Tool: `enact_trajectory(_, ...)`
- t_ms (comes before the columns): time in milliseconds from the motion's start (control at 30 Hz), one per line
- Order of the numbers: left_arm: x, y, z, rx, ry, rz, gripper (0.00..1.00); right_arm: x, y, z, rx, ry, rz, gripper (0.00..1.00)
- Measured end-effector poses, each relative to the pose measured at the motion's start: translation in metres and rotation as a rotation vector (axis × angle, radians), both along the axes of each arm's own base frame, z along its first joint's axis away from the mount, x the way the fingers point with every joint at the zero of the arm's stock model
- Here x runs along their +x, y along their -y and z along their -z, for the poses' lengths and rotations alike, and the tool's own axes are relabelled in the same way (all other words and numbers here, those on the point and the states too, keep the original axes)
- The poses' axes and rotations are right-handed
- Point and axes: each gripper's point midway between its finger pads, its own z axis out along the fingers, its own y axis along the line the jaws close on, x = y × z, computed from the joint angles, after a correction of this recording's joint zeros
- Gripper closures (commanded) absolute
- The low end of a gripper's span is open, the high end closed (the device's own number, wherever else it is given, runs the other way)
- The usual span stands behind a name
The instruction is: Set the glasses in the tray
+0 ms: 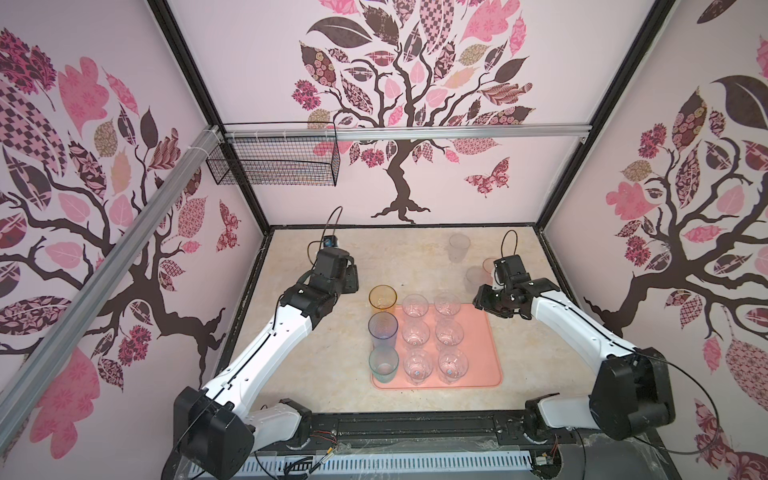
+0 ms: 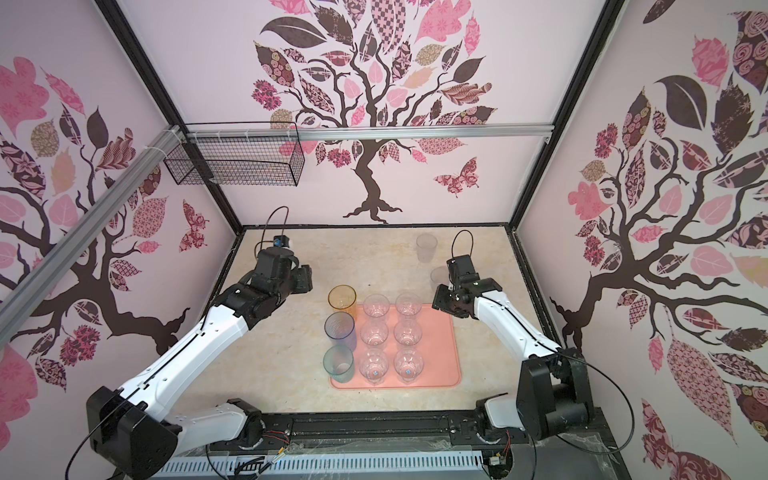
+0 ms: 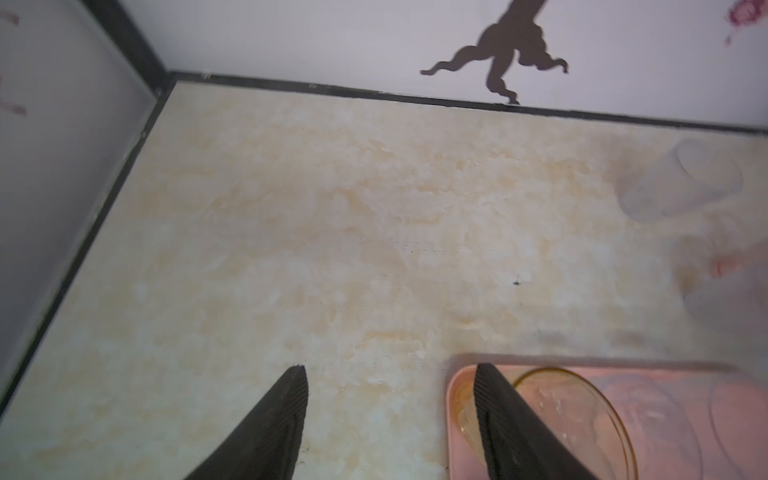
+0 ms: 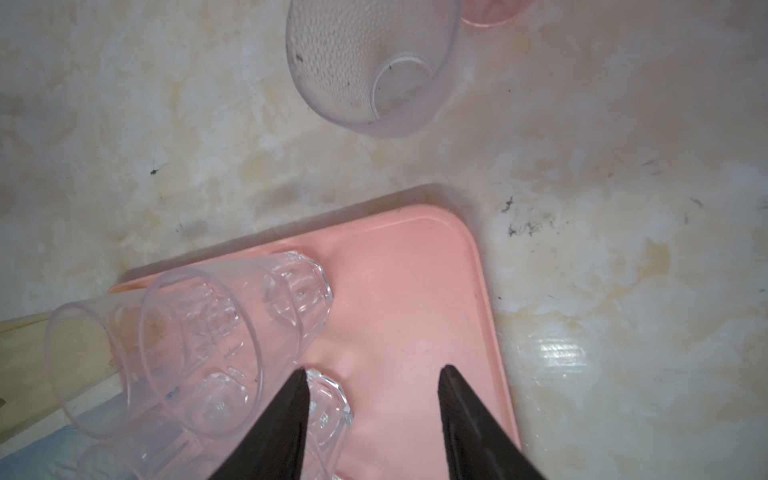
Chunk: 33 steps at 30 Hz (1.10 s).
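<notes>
Salmon-pink and low-rimmed, the flat rounded-corner tray point(image 1: 484, 353) sits mid-table on the cream marbled tabletop point(image 1: 316, 374). It already carries nine glasses in three columns. The amber tumbler point(image 1: 382, 297), the tall blue-grey tumbler point(image 1: 382, 328) and the teal tumbler point(image 1: 383, 363) run down its left edge, with six clear faceted tumblers point(image 1: 415, 305) beside them. Its right-hand strip is bare.

Three glasses wait off the tray, beyond its far right corner. A frosted clear tumbler point(image 1: 459, 246) stands near the back wall. A dimpled frosted tumbler point(image 4: 365, 66) stands nearer the tray, with a pinkish-orange tumbler point(image 4: 490, 10) just beside it.

Each of them stands upright, long axis vertical and mouth up, tapering to a narrower base.

Expect them to be light, rigid and thin-walled. They will likely skid or topple at a nudge rather than give. Take each one from the side, across the wall at about mid-height, or pinch the rim with one finger inside. The dimpled skin should offer more bite than the slick ones. Squeeze gently and keep the axis vertical, so the base lands flat.

Your left gripper point(image 3: 386, 374) hangs with its jaws spread and nothing between them. It is above bare tabletop, just beside the tray's far left corner and the amber tumbler. Your right gripper point(image 4: 372, 372) is likewise parted and empty over the tray's bare strip. The dimpled tumbler is the nearest loose glass to it.
</notes>
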Motion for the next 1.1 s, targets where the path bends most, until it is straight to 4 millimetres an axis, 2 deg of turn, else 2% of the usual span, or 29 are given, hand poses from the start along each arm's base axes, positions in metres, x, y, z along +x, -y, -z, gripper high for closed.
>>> enact_trajectory(67, 0.0, -0.013, 0.014, -0.001, -0.024, -0.052, 0.12, 0.011, -0.001, -0.006, -0.005, 0.013, 0.003, 0.46)
enact_trajectory(133, -0.002, -0.016, 0.026, 0.008, -0.049, -0.064, 0.11, 0.023, -0.002, -0.013, -0.011, 0.031, 0.004, 0.46)
enact_trajectory(300, 0.004, -0.012, 0.047, 0.026, -0.101, -0.051, 0.12, 0.057, -0.003, -0.031, -0.028, 0.087, 0.02, 0.45)
enact_trajectory(467, 0.012, -0.003, 0.077, 0.031, -0.219, 0.002, 0.14, 0.092, -0.002, -0.044, -0.039, 0.134, 0.059, 0.45)
enact_trajectory(700, 0.037, 0.017, 0.08, -0.039, -0.267, 0.058, 0.16, 0.134, 0.006, -0.054, -0.043, 0.192, 0.15, 0.45)
enact_trajectory(833, 0.036, 0.022, 0.086, -0.064, -0.287, 0.079, 0.17, 0.156, 0.016, -0.058, -0.045, 0.217, 0.196, 0.45)
enact_trajectory(967, 0.038, 0.022, 0.086, -0.06, -0.277, 0.079, 0.18, 0.176, 0.026, -0.054, -0.049, 0.224, 0.23, 0.46)
enact_trajectory(1100, 0.034, 0.02, 0.095, -0.051, -0.291, 0.074, 0.19, 0.195, 0.031, -0.052, -0.048, 0.231, 0.247, 0.47)
